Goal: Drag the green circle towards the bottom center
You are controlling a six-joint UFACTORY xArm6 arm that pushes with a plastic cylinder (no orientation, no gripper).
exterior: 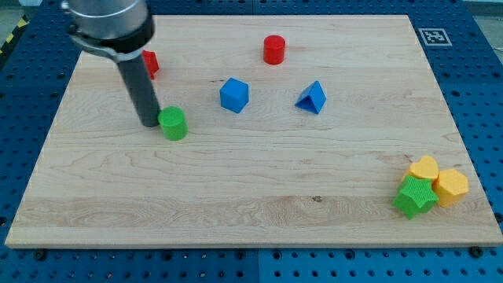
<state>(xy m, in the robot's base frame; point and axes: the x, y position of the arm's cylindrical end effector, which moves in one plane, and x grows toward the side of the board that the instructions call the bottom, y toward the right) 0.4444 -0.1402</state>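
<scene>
On the far left part of a pale wooden desk (251, 196), my tip (150, 124) rests on the surface, touching the left side of the green circle (174, 123). That circle, a short green cylinder, sits left of the middle, well away from the near edge. My tip is the lower end of a straight dark rod that comes down from the arm at the view's top left. No pincer is fitted, so nothing is open, closed or held.

Behind the rod, partly hidden by it, a red block (150, 63) sits near the far left; its shape cannot be made out. A red cylinder (273, 49) stands near the far edge, right of centre. A blue block (234, 95) with angled faces lies near the middle, and a blue triangle (312, 97) lies to its right.

At the near right corner three blocks huddle together, touching: a yellow heart (425, 167), a yellow block (451, 187) to its right, and a green star (415, 196) nearest the desk's edge.

A blue pegboard (479, 71) with rows of holes surrounds the desk.
</scene>
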